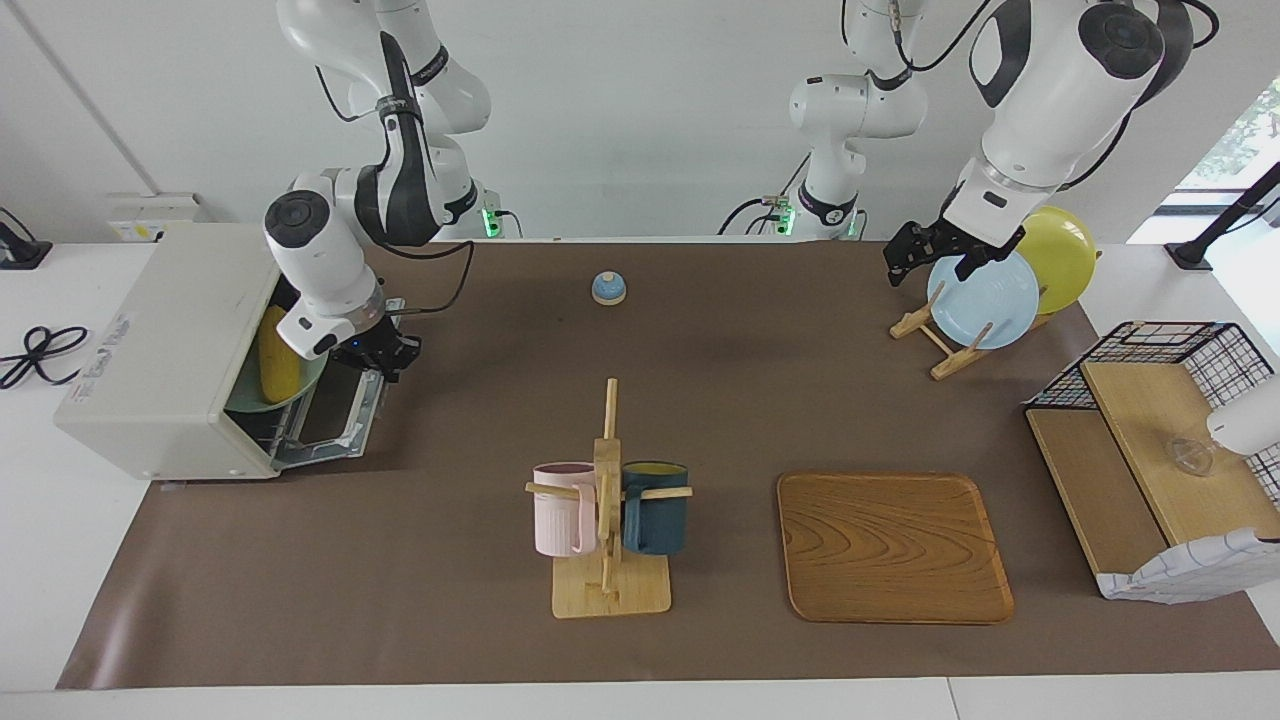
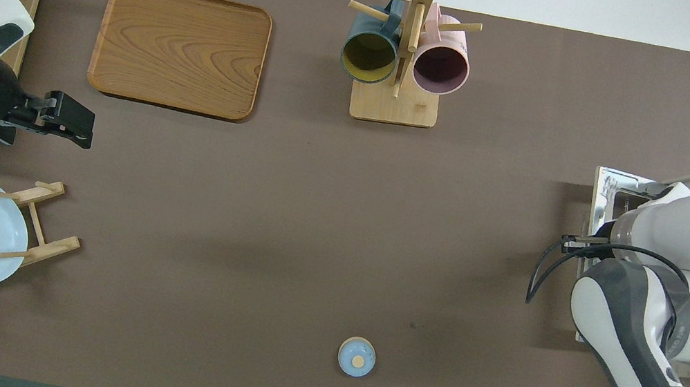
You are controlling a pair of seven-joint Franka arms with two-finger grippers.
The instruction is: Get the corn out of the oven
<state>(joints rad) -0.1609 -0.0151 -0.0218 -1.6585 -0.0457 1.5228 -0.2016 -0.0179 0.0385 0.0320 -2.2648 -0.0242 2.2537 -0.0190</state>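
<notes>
Your right gripper (image 1: pixel 385 352), fingers unreadable, hovers over the open oven (image 1: pixel 170 350) door at the right arm's desk edge; reach in for the corn (image 1: pixel 278 355) lying on its plate inside, while the left gripper (image 1: pixel 925 255) waits.

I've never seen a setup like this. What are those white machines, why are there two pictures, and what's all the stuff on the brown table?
The white machines are two robot arms, each ending in a two-finger grasping tool. One picture looks at them from across the table; the other looks down from above their own end, so the sides swap.

The right tool is at the open door of the oven, close to the corn, which lies on a green plate inside. It grips nothing. The left tool waits over a rack with a blue plate and a yellow plate, holding nothing.

Also on the table: a wooden tray, a mug stand with a pink mug and a dark blue mug, a small blue bell, and a wire basket.
</notes>
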